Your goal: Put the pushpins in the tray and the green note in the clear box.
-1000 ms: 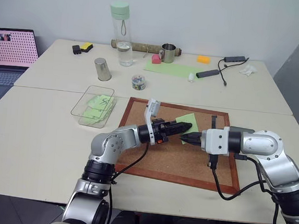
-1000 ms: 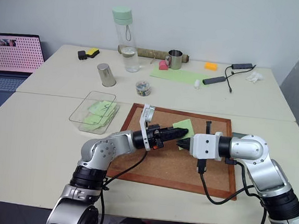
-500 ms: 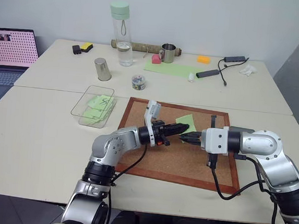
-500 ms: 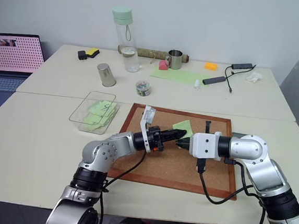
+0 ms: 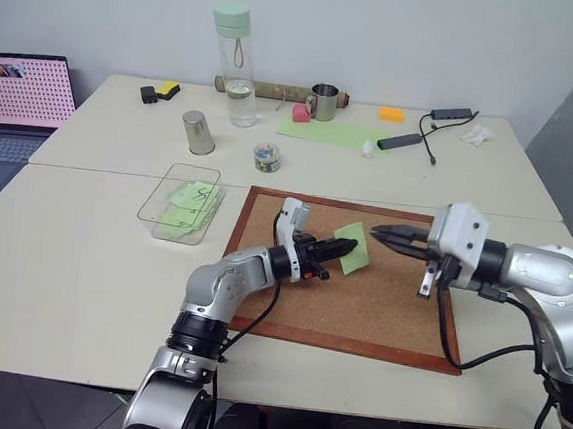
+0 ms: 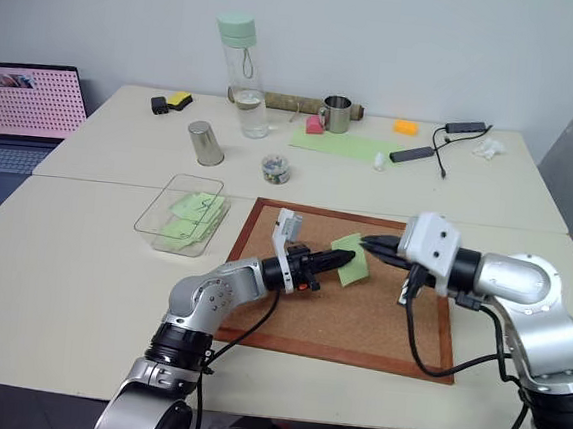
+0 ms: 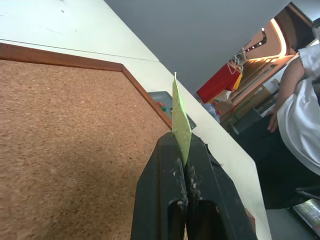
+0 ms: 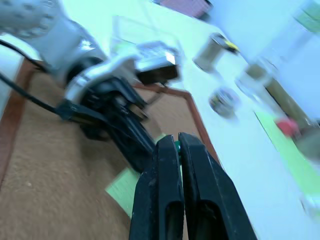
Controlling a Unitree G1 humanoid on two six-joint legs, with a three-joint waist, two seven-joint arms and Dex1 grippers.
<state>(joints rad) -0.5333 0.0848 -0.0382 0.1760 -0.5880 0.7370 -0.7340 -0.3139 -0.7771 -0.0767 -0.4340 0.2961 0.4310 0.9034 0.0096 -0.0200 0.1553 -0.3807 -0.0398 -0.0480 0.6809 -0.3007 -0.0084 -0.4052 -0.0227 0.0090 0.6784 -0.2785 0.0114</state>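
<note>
Already the left gripper (image 5: 346,246) is pinched tight on the note's (image 5: 353,247) edge above the corkboard (image 5: 379,308); right gripper (image 5: 383,232) is closed, maybe on a pin. Note looks light and floppy, best held by that edge.

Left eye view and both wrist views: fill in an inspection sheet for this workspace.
Surface: pale table carrying a wood-framed corkboard.
Job's things: green note held on edge over the corkboard; clear box holds other green notes; tray lies past the corkboard's corner, with small red and green bits in it.
Clutter: bottle, metal cup, pin jar, mug, pale-green sheet, laptop.
Grippers: left gripper shut on the green note; right gripper shut beside the note, contents unclear.
Cables: black cable hangs from the right wrist over the corkboard.
Surroundings: person in a white sleeve.
</note>
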